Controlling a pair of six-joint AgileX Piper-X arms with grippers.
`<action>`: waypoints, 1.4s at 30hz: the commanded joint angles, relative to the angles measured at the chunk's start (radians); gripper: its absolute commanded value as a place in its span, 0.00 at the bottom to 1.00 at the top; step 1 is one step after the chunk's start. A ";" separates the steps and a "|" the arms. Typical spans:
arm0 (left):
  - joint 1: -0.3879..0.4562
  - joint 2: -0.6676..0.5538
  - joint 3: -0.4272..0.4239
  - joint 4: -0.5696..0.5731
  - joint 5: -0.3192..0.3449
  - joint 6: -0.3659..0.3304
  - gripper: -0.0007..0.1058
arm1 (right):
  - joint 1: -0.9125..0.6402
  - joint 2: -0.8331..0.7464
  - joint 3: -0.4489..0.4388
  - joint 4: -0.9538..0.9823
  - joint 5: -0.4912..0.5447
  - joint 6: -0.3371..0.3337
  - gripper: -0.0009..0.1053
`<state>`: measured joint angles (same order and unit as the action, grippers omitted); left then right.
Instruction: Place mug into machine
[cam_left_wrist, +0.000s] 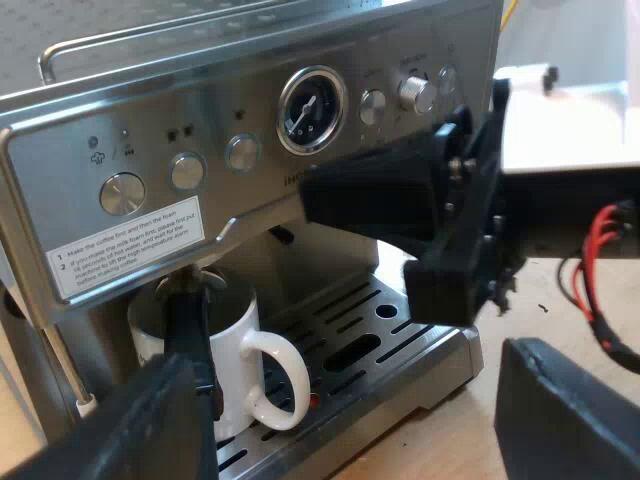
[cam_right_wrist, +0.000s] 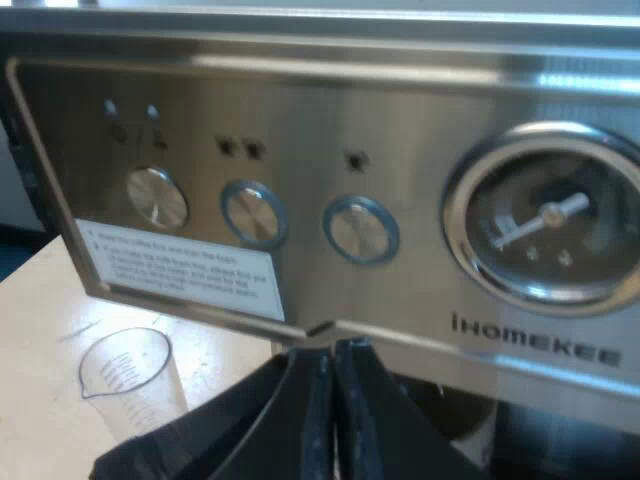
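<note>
On the slotted drip tray (cam_left_wrist: 400, 330) of the espresso machine (cam_left_wrist: 250, 110), a white mug (cam_left_wrist: 225, 340) stands upright beneath the brew head, its handle (cam_left_wrist: 285, 385) turned out toward the tray's open side. The left jaws are spread wide and hold nothing. One black finger (cam_left_wrist: 150, 430) sits close in front of the mug and the other finger (cam_left_wrist: 570, 410) is well apart from it, past the tray's outer corner above the pale surface (cam_left_wrist: 470, 420). A dark upright bar crosses the mug's front, and it is not clear whether it touches the cup. A thin metal wand (cam_left_wrist: 62, 365) hangs beside the mug. A round gauge (cam_left_wrist: 311, 110) is set in the steel panel above the tray, with knobs and buttons on either side of it.

In the left wrist view, the right jaws reach in toward the machine's front, just under the gauge and above the tray. In the right wrist view their two fingers (cam_right_wrist: 300, 410) are pressed together with nothing between them, tips just below the panel's lower edge, under the middle button (cam_right_wrist: 360, 230). That panel also carries another ringed button (cam_right_wrist: 255, 213), a plain knob (cam_right_wrist: 157, 198), a white instruction label (cam_right_wrist: 180, 270), the gauge (cam_right_wrist: 545, 220) and the lettering iHOMEKEE (cam_right_wrist: 535, 340). A clear measuring glass (cam_right_wrist: 130, 375) stands upright on the surface (cam_right_wrist: 40, 330) beside the machine, below the label.
</note>
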<state>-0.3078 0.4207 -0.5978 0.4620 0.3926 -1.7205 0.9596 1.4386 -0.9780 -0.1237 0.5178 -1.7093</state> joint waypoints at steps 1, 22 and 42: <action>0.000 -0.005 -0.004 -0.012 0.008 -0.002 0.60 | -0.013 0.029 -0.043 -0.016 -0.033 -0.022 0.01; 0.000 -0.005 -0.004 -0.012 0.030 -0.002 0.60 | -0.083 0.119 -0.140 -0.007 -0.032 -0.022 0.01; 0.000 -0.063 -0.041 0.020 0.030 0.012 0.57 | 0.004 0.000 -0.140 0.269 -0.024 -0.022 0.07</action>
<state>-0.3078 0.3649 -0.6292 0.4821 0.4153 -1.7088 0.9622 1.4586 -1.1111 0.1437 0.4913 -1.7189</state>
